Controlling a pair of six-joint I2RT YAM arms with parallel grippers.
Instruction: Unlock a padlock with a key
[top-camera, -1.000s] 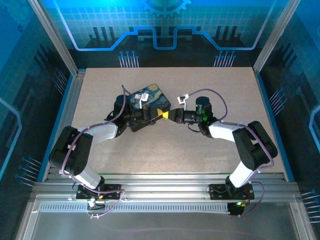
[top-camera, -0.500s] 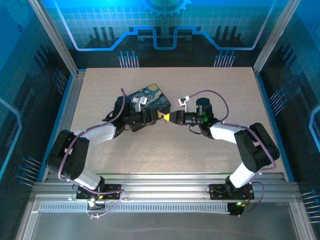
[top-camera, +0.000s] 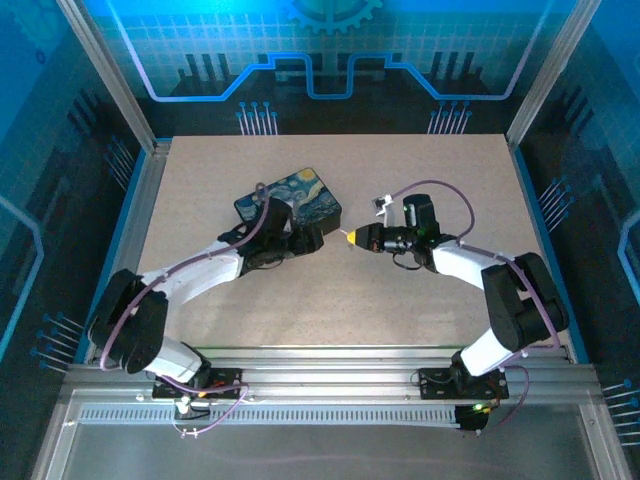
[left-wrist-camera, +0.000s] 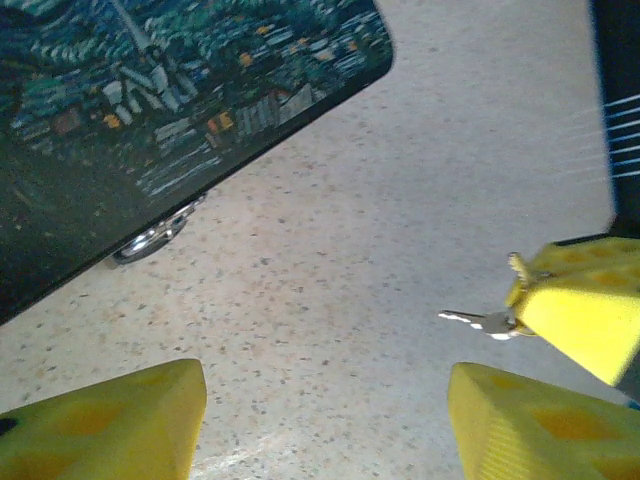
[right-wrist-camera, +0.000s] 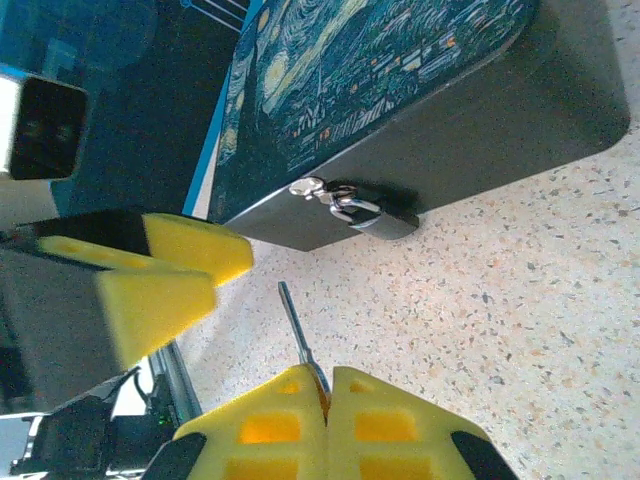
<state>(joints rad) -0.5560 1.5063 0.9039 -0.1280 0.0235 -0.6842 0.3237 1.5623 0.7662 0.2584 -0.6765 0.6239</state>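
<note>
**Key now with right arm alone; padlock not yet approached**

Surface: speckled beige tabletop (top-camera: 420, 290) inside a blue-lit enclosure, arms bolted at the near edge.

Change over the last second: the two grippers were tip to tip at mid-table, left jaws closed. Now the left gripper (top-camera: 308, 238) has parted its jaws and backed off towards the tin, while the right has drawn slightly to its own side. Judgement: the key has been passed across and re-gripped, so the left arm is free to steady the lock or the box.

Left to right:
- Left gripper (left-wrist-camera: 320, 430): jaws well apart, nothing between the yellow pads. It hovers just beside the near corner of the tin.
- Starry-night painted tin (top-camera: 300, 195): lid down. The padlock (right-wrist-camera: 365, 213) hangs from the hasp on its side wall and rests on the table, touching the wall. In the left wrist view its shackle (left-wrist-camera: 155, 232) peeks from under the tin's edge.
- Key (right-wrist-camera: 297, 330): blade sticks out of the right gripper and points at the tin's wall, near the padlock but apart from it and offset to one side.
- Right gripper (right-wrist-camera: 328, 385): pads pressed together on the key's head.

Next, by my reading: line the blade up with the keyway, which I cannot make out from here.
</note>
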